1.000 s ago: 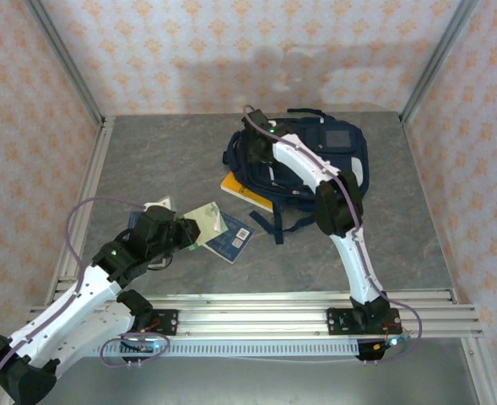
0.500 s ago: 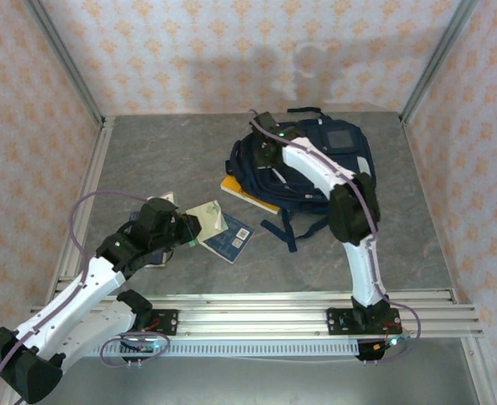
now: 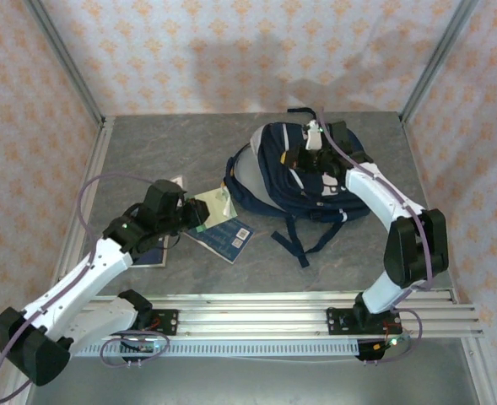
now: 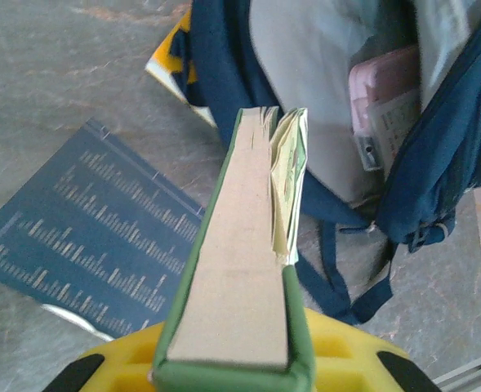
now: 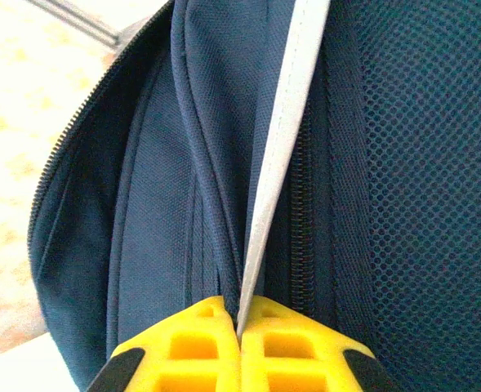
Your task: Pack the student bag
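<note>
Navy-blue fabric marks the student bag (image 3: 282, 181), lying slightly right of centre on the grey table (image 3: 164, 152) with its mouth gaping toward the left arm, pale lining and a pink item (image 4: 379, 77) showing inside. The right gripper (image 5: 238, 322) has its jaws pressed together, pinching the bag's thin light stripe (image 5: 285, 147). The left gripper (image 3: 194, 216) clamps a green-covered book (image 4: 236, 269), just beside the opening. A blue booklet (image 4: 85, 237) lies flat beneath, and a yellow book (image 4: 168, 64) peeks from under the bag

White arms (image 3: 71, 291), black joints (image 3: 413, 245), purple cables (image 3: 85, 190)
</note>
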Robot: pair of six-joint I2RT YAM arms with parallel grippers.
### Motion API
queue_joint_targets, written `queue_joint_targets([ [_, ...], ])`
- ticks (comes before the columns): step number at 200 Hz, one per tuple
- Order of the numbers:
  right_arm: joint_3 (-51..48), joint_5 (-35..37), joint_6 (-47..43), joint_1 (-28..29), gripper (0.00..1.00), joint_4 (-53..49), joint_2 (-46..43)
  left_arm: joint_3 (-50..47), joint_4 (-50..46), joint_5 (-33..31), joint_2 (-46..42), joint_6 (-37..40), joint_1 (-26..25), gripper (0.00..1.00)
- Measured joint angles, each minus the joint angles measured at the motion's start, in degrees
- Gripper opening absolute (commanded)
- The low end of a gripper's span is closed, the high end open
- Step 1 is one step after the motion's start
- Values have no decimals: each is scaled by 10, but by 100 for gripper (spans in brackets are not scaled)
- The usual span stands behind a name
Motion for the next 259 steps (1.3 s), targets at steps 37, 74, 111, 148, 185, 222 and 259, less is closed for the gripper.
queue_joint_targets([
  [37, -61, -79, 37, -14, 0, 54, -38, 82, 14, 13, 86, 13, 3, 7],
  [74, -113, -147, 99, -38, 0, 130, -98, 143, 48, 42, 172, 13, 15, 6],
  [111, -182, -217, 189, -75, 0, 247, -137, 147, 98, 84, 227, 3, 16, 7],
  [148, -189, -263, 222, -84, 0, 280, -144, 148, 155, 122, 255, -11, 16, 8],
  [185, -197, -294, 257, -84, 0, 314, -144, 168, 205, 164, 309, -35, 16, 8],
  [222, -210, -307, 289, -84, 0, 353, -144, 195, 238, 178, 374, -63, 2, 8],
  [259, -215, -307, 309, -84, 0, 376, -143, 259, 266, 190, 462, -87, -39, 8],
])
